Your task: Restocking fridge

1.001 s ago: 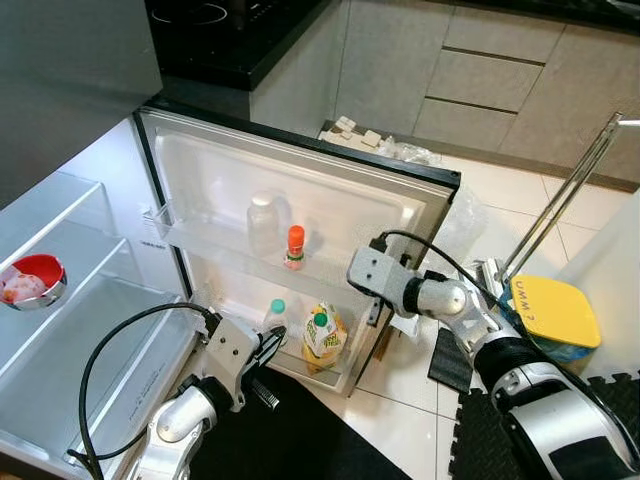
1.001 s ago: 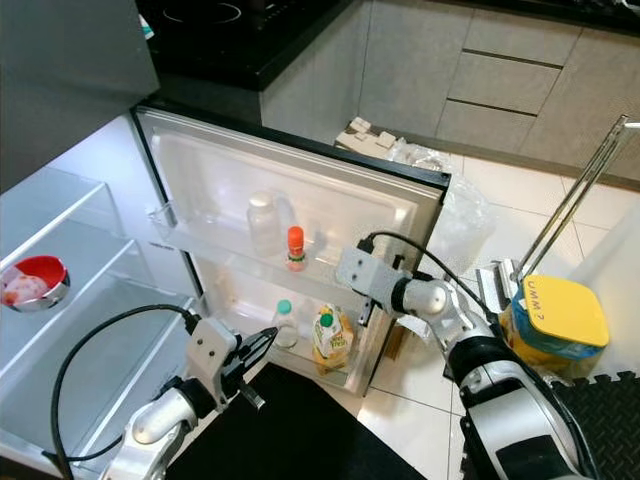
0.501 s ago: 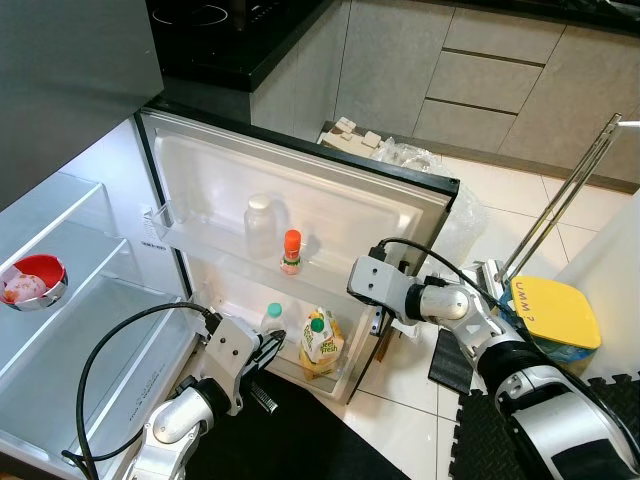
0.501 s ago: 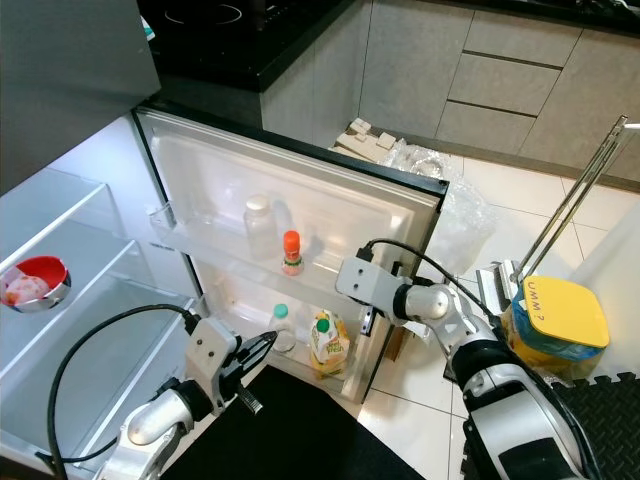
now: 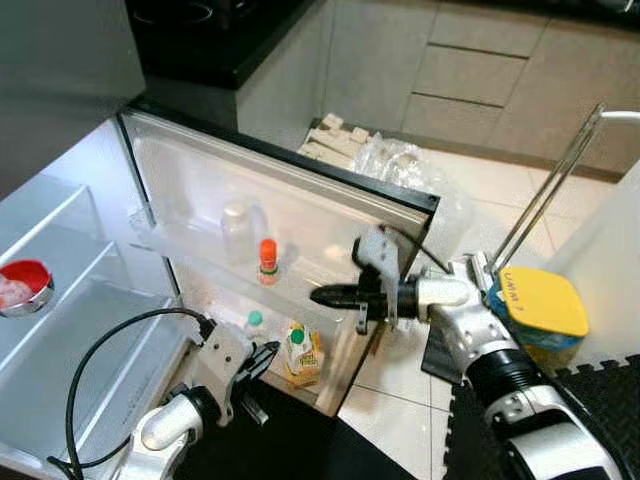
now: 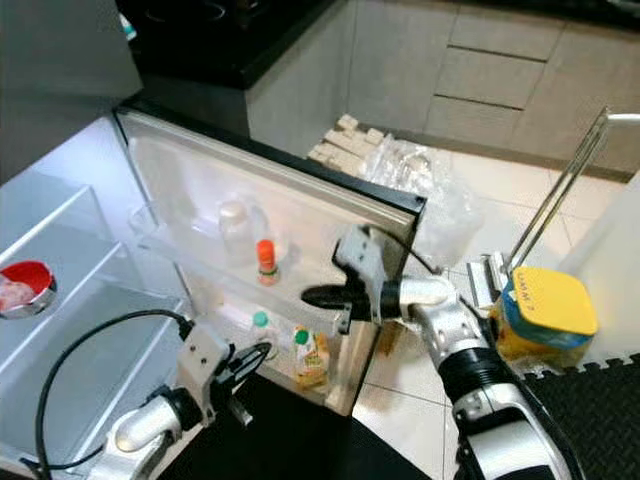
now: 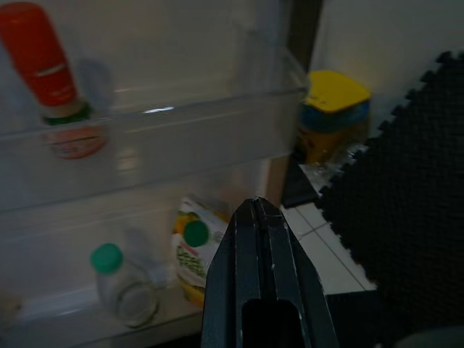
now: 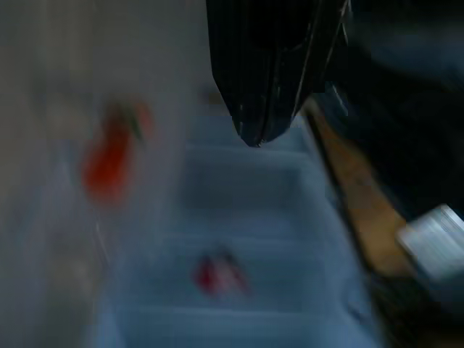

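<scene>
The fridge door (image 5: 300,200) stands open. Its upper shelf carries a clear bottle (image 5: 237,222) and a red-capped bottle (image 5: 267,262). The bottom shelf has a small green-capped bottle (image 5: 254,323) and a yellow juice carton (image 5: 300,352). My right gripper (image 5: 318,295) is shut and empty, pointing along the inner face of the door just right of the red-capped bottle. My left gripper (image 5: 264,356) is shut, low in front of the bottom shelf, close to the carton (image 7: 194,250). A red bowl (image 5: 20,287) sits on a shelf inside the fridge.
A yellow-lidded tub (image 5: 540,305) stands on the floor to the right, beside a slanted metal pole (image 5: 545,190). Black foam mats (image 5: 600,400) lie at the right and under the door. A plastic bag and cardboard (image 5: 385,158) lie behind the door.
My right gripper has swung from the door's edge round to its inner face and now points left along the shelf. The camera has shifted a little. The left gripper stays low.
</scene>
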You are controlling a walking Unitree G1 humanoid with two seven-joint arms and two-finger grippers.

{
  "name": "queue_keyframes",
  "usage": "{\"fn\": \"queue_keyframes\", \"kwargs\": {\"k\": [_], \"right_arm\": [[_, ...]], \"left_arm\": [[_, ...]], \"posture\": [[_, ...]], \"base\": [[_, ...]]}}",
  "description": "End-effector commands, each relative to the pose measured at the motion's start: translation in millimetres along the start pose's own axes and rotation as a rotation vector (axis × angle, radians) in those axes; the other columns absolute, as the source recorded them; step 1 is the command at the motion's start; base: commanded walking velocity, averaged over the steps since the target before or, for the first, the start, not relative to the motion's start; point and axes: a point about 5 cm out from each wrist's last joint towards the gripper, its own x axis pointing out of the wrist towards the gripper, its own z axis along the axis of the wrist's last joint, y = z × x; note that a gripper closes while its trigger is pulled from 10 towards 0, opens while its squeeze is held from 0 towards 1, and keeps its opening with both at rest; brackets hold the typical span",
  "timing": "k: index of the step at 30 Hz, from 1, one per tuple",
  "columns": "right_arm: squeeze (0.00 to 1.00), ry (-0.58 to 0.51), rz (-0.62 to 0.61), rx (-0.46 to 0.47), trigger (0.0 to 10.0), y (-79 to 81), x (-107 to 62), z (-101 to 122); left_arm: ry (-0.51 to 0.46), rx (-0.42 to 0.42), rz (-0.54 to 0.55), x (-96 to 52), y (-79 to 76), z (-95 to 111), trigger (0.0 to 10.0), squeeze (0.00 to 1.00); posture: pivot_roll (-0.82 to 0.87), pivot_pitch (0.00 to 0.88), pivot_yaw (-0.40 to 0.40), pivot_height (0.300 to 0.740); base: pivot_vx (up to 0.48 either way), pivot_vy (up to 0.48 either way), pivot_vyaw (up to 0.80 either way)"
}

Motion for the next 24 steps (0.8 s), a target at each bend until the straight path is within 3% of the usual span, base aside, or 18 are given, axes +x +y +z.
{"fn": "queue_keyframes", "kwargs": {"k": [1, 3, 5, 6, 8, 9, 10, 12, 14, 15, 18, 19, 21, 24], "right_arm": [[0.0, -0.094, 0.102, 0.044, 10.0, 9.0, 5.6, 17.8], [0.0, -0.126, 0.123, 0.055, 10.0, 10.6, 6.1, 24.5], [0.0, -0.324, 0.144, 0.054, 10.0, 9.0, 6.2, 66.9], [0.0, -0.324, 0.144, 0.054, 10.0, 9.0, 6.2, 66.9], [0.0, -0.466, 0.151, 0.044, 10.0, 7.2, 2.0, 98.5], [0.0, -0.55, 0.124, 0.021, 10.0, 1.6, -4.1, 118.5], [0.0, -0.55, 0.124, 0.021, 10.0, 1.6, -4.1, 118.5], [0.0, -0.673, 0.03, -0.021, 10.0, -11.5, -18.9, 149.5], [0.0, -0.709, -0.034, -0.031, 10.0, -17.8, -26.2, 158.8], [0.0, -0.722, -0.107, -0.04, 10.0, -24.6, -32.4, 164.3], [0.0, -0.608, -0.514, -0.079, 10.0, -66.1, -64.4, 164.6], [0.0, -0.608, -0.514, -0.079, 10.0, -66.1, -64.4, 164.6], [0.0, -0.541, -0.733, -0.049, 10.0, -86.1, -94.2, 153.1], [0.0, -0.421, -0.911, -0.058, 10.0, -95.7, -125.3, 134.5]], "left_arm": [[0.034, 0.002, -0.031, -4.3, -4.0, -4.1, 10.0, 0.0], [0.035, 0.001, -0.036, -4.2, -4.7, -3.8, 10.0, 0.0], [0.033, -0.002, -0.049, -3.4, -7.2, -2.9, 10.0, 0.0], [0.033, -0.002, -0.049, -3.4, -7.2, -2.9, 10.0, 0.0], [0.031, -0.004, -0.056, -2.9, -8.4, -2.0, 10.0, 0.0], [0.029, -0.004, -0.06, -2.4, -8.5, -1.4, 10.0, 0.0], [0.029, -0.004, -0.06, -2.4, -8.5, -1.4, 10.0, 0.0], [0.028, -0.005, -0.069, -1.4, -8.8, -0.2, 10.0, 0.0], [0.027, -0.004, -0.073, -0.8, -8.9, 0.3, 10.0, 0.0], [0.027, -0.004, -0.076, -0.5, -9.0, 0.7, 10.0, 0.0], [0.02, -0.005, -0.085, 2.4, -9.4, 2.8, 10.0, 0.0], [0.02, -0.005, -0.085, 2.4, -9.4, 2.8, 10.0, 0.0], [0.016, -0.003, -0.089, 4.6, -9.8, 3.8, 10.0, 0.0], [-0.008, -0.009, -0.08, 7.2, -8.7, 7.7, 10.0, 0.0]], "posture": [[-0.11, 0.091, -0.062, 0.736], [-0.11, 0.091, -0.062, 0.736], [-0.11, 0.09, -0.062, 0.736], [-0.11, 0.09, -0.062, 0.736], [-0.11, 0.088, -0.06, 0.736], [-0.12, 0.088, -0.059, 0.736], [-0.12, 0.088, -0.059, 0.736], [-0.12, 0.085, -0.056, 0.736], [-0.12, 0.085, -0.056, 0.736], [-0.12, 0.082, -0.055, 0.736], [-0.13, 0.078, -0.051, 0.736], [-0.13, 0.078, -0.051, 0.736], [-0.13, 0.074, -0.051, 0.736], [-0.13, 0.071, -0.051, 0.736]], "base": [[0.0, 0.0, 0.0], [0.0, 0.0, 0.0], [0.0, 0.0, 0.0], [0.0, 0.0, 0.0], [0.0, 0.0, 0.0], [0.0, 0.0, 0.0], [0.0, 0.0, 0.0], [0.0, 0.0, 0.0], [0.0, 0.0, 0.0], [0.0, 0.0, 0.0], [0.0, 0.0, 0.0], [0.0, 0.0, 0.0], [0.0, 0.0, 0.0], [0.0, 0.0, 0.0]]}}
